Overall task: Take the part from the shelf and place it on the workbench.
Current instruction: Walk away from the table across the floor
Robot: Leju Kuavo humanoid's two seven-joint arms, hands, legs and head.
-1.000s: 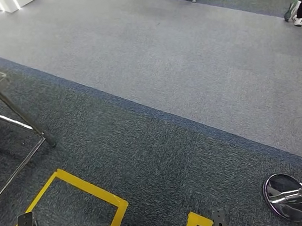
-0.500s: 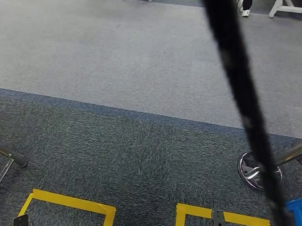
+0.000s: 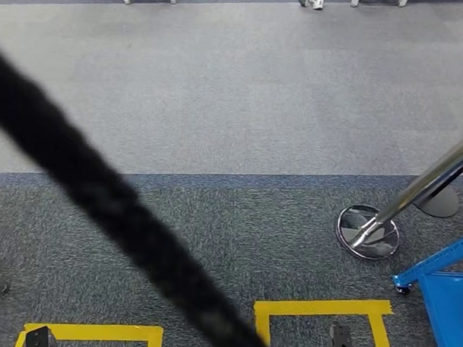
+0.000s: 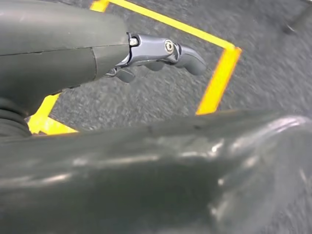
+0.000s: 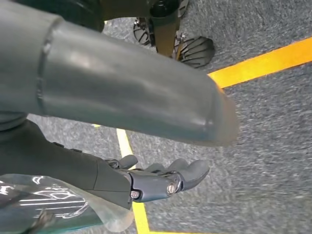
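Left robot hand [image 4: 162, 51] hangs over carpet floor [image 3: 220, 104], fingers loosely extended, nothing held. Right robot hand [image 5: 162, 178] likewise empty, fingers apart. Yellow tape squares [image 3: 322, 308] on floor; chrome stanchion base [image 3: 368, 231] beside blue cart [image 3: 443, 291]. Part not visible.

Shelf [image 3: 448, 303]: blue painted metal, one corner in view, cut off by the picture's edge.
- Build: a flat blue panel, with a sloping blue bar rising away from the corner.
- Foot: a small dark castor [image 3: 402, 288] under the corner, resting on the dark grey carpet.
- Place: just beside the round chrome stanchion base [image 3: 368, 231], on its near right side, not touching it.
- Contents: cannot be made out.
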